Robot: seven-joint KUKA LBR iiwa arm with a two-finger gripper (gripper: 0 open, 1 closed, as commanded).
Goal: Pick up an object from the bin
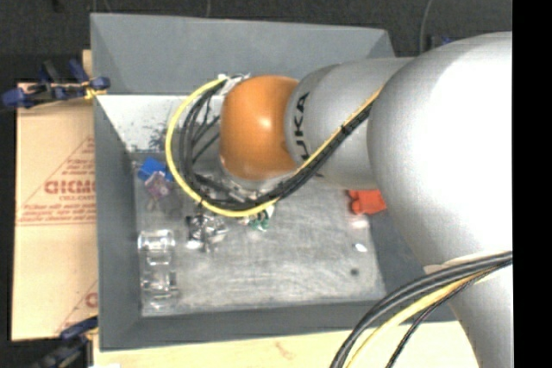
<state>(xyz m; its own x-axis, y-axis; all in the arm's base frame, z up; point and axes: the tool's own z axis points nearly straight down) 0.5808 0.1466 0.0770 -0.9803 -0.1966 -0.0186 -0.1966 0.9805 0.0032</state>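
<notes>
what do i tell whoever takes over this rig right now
Gripper: low in the bin, left of middle, under the orange wrist cover; grip state hidden.
Things: small green thing just right of it; clear plastic piece front left; blue piece and purplish piece by the left wall; orange-red block at the right.
Done: arm is down in the bin; nothing seen held.
Left: grasp one thing, lift it out.

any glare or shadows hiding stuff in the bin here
Camera view: broad sheen on the silver arm, a soft highlight on its orange cover; glints on the clear plastic piece at the lower left of the bin; the arm itself, not shadow, covers the right side.
</notes>
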